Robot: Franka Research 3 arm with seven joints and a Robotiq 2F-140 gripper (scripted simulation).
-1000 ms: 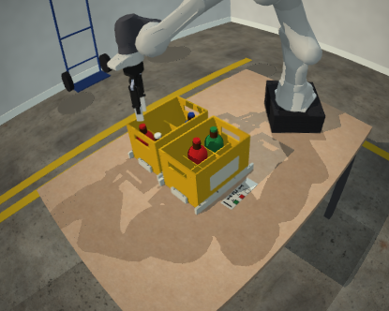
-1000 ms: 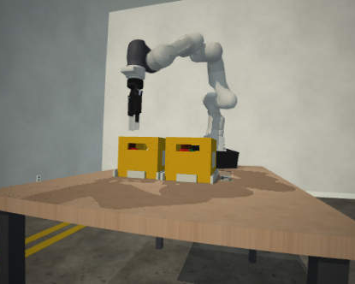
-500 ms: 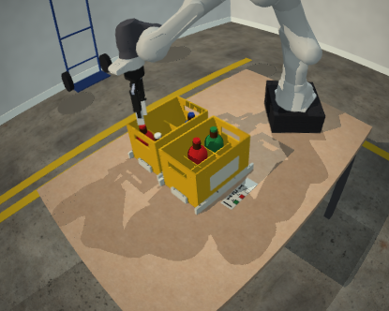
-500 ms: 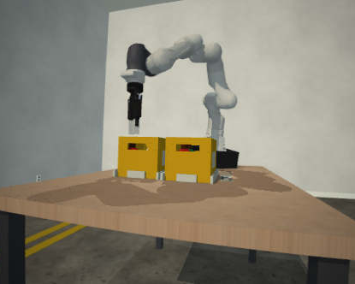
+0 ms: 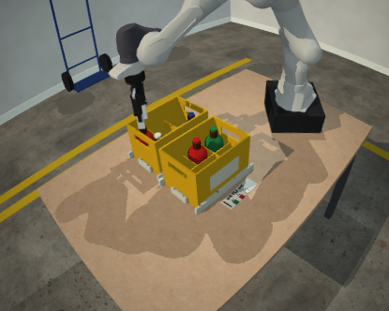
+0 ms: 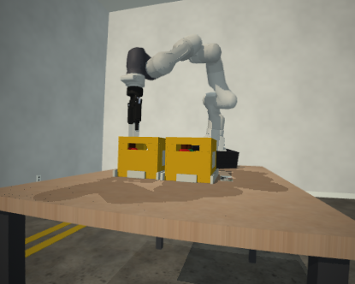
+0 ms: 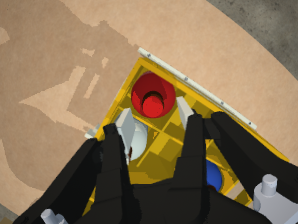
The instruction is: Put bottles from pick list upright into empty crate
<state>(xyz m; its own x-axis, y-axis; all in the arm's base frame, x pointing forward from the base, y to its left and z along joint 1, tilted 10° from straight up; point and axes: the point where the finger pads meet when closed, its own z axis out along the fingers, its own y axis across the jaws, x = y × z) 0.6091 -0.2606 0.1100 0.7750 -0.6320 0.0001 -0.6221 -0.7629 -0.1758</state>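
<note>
Lowered over the far crate (image 5: 143, 154) (image 6: 138, 163) (image 7: 118, 96) with fingers (image 5: 142, 125) (image 6: 133, 132) parted, holding nothing. Aimed, apparently, at the red bottle (image 5: 148, 135) (image 6: 133, 148) (image 7: 152, 82) upright in its corner cell. Probably stiff, smooth, slippery; best gripped squarely at the neck (image 7: 153, 94), then lifted straight.

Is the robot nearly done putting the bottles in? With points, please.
Partly: a red-labelled bottle (image 5: 198, 155) and a green-labelled bottle (image 5: 214, 141) stand in the crate by the pick list (image 5: 233, 197). Nothing is in hand: the open jaws (image 5: 142, 125) (image 6: 133, 133) are over another red bottle (image 5: 147, 136) (image 7: 153, 85), probably next. I can't read the list's counts, so what's left is unsure.
</note>
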